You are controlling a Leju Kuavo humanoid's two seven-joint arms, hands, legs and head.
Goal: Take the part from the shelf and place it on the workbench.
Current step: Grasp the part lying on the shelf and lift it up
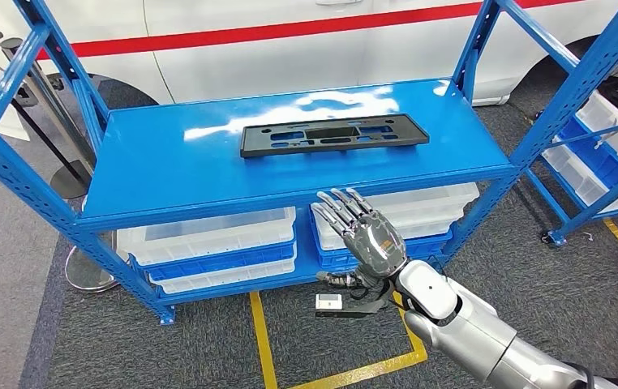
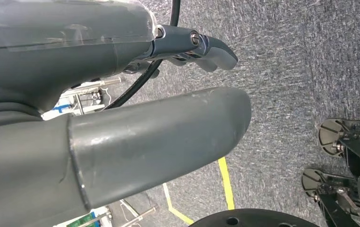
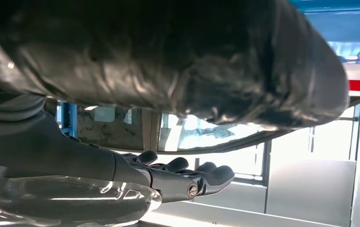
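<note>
White bins (image 1: 208, 239) on blue trays are being kept on the lower level of the blue shelf (image 1: 168, 174), in two stacks, left and right; what is inside them cannot be made out, since the upper board is covering most of them. More white bins (image 1: 614, 138) are being cut off at the right edge on a second rack. The part (image 1: 334, 134), a flat black rectangular frame with cut-outs, is lying on the upper board, right of its middle, untouched. The right hand (image 1: 366, 235) is being held out in front of the shelf's near edge, below the part, fingers straight and slightly spread, holding nothing. The left hand (image 2: 121, 94) is being seen over grey carpet, its fingers (image 2: 211, 49) extended and holding nothing.
</note>
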